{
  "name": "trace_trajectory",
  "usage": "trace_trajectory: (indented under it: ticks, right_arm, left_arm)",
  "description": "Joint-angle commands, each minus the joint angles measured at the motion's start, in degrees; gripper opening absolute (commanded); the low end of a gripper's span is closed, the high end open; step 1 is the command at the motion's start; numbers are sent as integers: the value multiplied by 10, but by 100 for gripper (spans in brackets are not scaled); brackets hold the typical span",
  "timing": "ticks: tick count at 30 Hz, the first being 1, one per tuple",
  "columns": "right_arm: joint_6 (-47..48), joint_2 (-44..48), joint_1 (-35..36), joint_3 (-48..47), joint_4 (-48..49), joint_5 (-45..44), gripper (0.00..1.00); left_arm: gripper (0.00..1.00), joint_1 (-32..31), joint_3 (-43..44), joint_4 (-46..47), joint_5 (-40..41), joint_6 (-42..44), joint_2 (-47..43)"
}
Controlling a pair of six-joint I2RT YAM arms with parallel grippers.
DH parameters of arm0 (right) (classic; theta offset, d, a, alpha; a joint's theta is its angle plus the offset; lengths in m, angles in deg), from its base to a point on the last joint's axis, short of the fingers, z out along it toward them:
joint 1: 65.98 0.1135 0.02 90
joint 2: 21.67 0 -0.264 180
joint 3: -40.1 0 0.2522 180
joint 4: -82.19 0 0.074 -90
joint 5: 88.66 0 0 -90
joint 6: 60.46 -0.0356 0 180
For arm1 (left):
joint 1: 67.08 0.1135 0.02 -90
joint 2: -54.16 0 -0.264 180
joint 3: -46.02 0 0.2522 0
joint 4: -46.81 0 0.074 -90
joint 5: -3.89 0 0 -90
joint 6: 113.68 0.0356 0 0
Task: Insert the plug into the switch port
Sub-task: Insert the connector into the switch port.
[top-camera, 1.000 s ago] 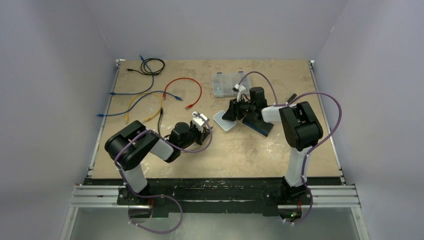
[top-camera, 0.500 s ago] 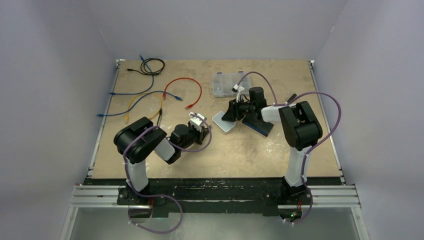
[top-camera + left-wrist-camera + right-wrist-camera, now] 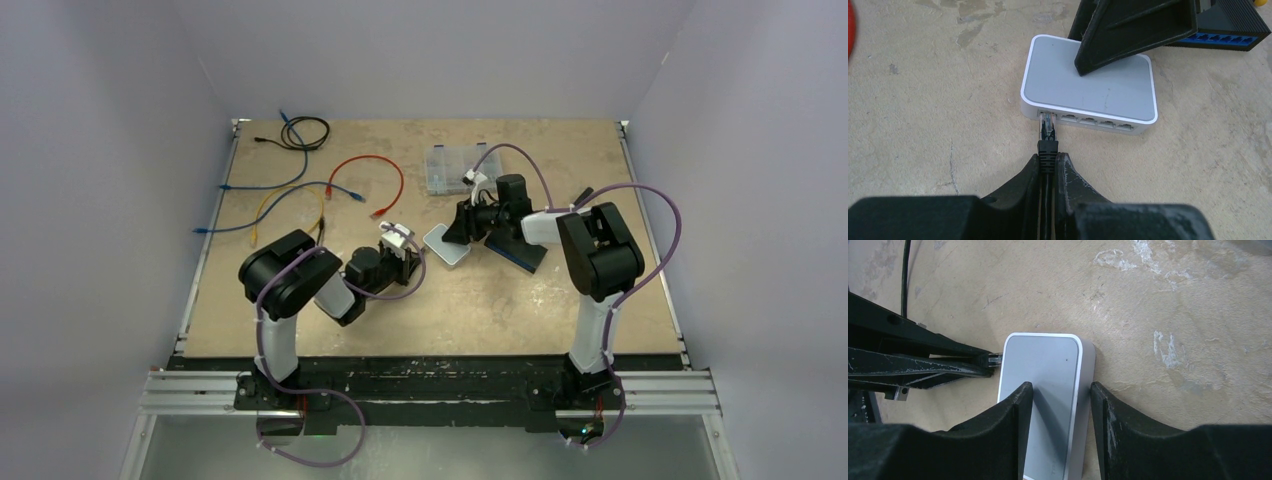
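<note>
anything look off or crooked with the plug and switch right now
Nothing is damaged or spilled. The plug has only its tip at the mouth of the white switch's leftmost port, with most of it outside. The switch lies skewed to the left gripper's line, so the approach looks slightly off square.

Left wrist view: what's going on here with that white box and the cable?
The left pincer is shut on a thin black cable just behind its clear plastic plug, whose tip sits at the leftmost port of the flat white rectangular network switch. The right pincer, jaws apart, braces the switch, one finger pressing on its top. The plug looks not yet fully seated.
</note>
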Motion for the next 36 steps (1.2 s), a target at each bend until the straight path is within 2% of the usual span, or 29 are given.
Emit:
trace_trajectory:
  ticks: [1,13,32,36]
  right_arm:
    - [7,-6,4,-16,-4,3,49]
    - [3,-5,5,-14,1,8,49]
    - [8,-3,7,-15,-4,14,49]
    - [9,-4,8,-15,-2,21,49]
  left_arm:
    - [0,4,10,25,-8,-22,12]
    - [0,4,27,10,-46,-29,26]
    - [0,4,90,-201,3,10,-9]
    - [0,4,92,-209,5,11,-10]
